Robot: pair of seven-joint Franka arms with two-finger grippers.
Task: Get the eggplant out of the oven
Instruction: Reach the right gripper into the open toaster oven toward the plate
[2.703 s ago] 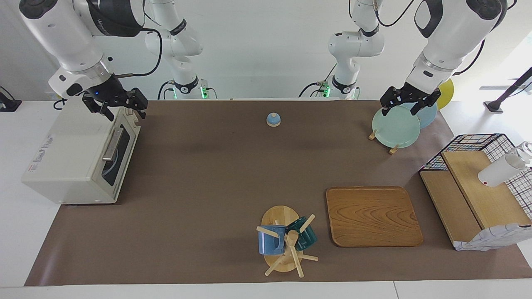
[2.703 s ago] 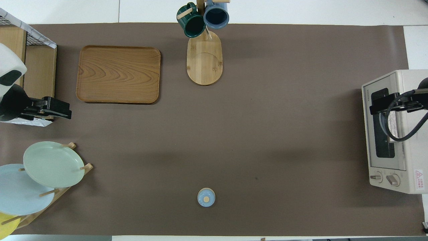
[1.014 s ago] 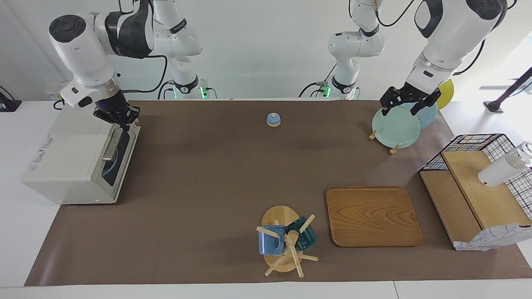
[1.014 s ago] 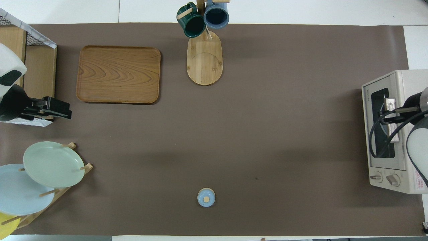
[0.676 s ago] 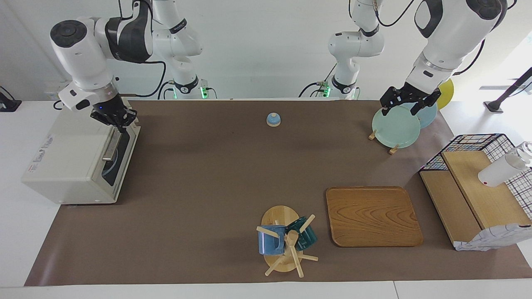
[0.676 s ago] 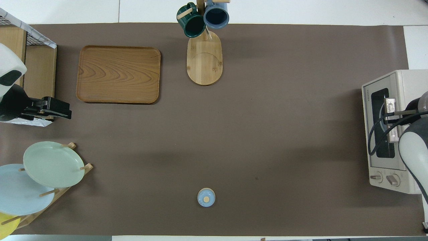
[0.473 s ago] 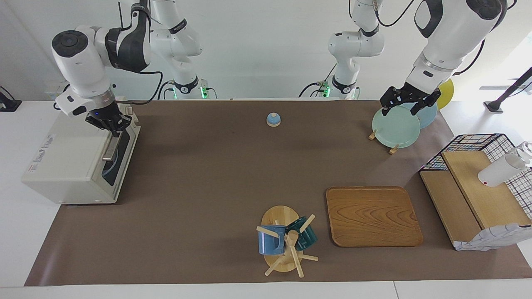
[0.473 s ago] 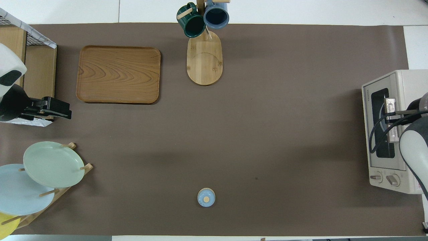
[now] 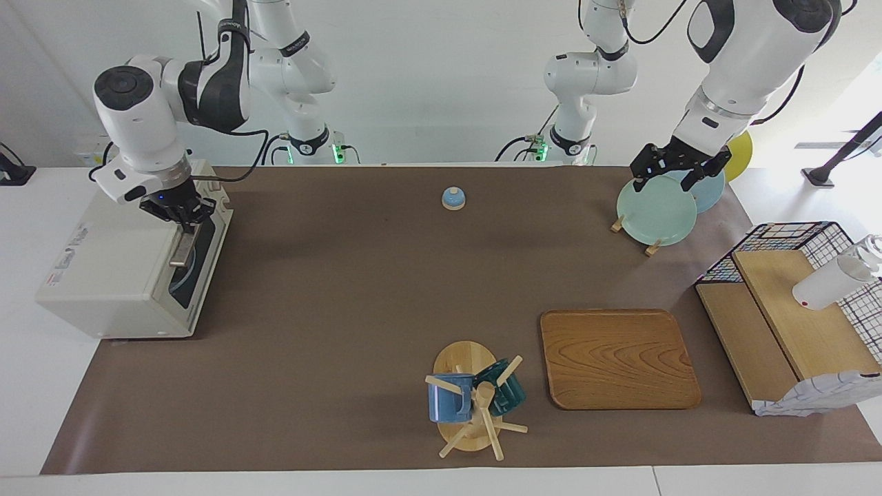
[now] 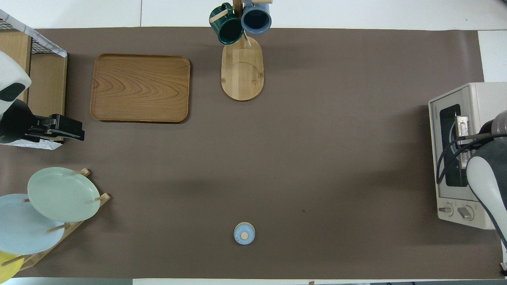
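Now the right claw [image 9: 185,219] grips the closed oven's [image 9: 120,265] handle [image 9: 185,242] (left claw [image 9: 679,176] wide over plates [image 9: 656,210]).

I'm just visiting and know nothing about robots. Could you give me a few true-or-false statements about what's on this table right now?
1. The oven door is shut. True.
2. The right gripper is at the oven's door handle. True.
3. The eggplant lies on the wooden tray. False: the tray is bare, and no eggplant shows.
4. The left gripper holds a mug. False: it hangs open over the plate rack, holding nothing.
5. Two mugs hang on the mug tree. True.
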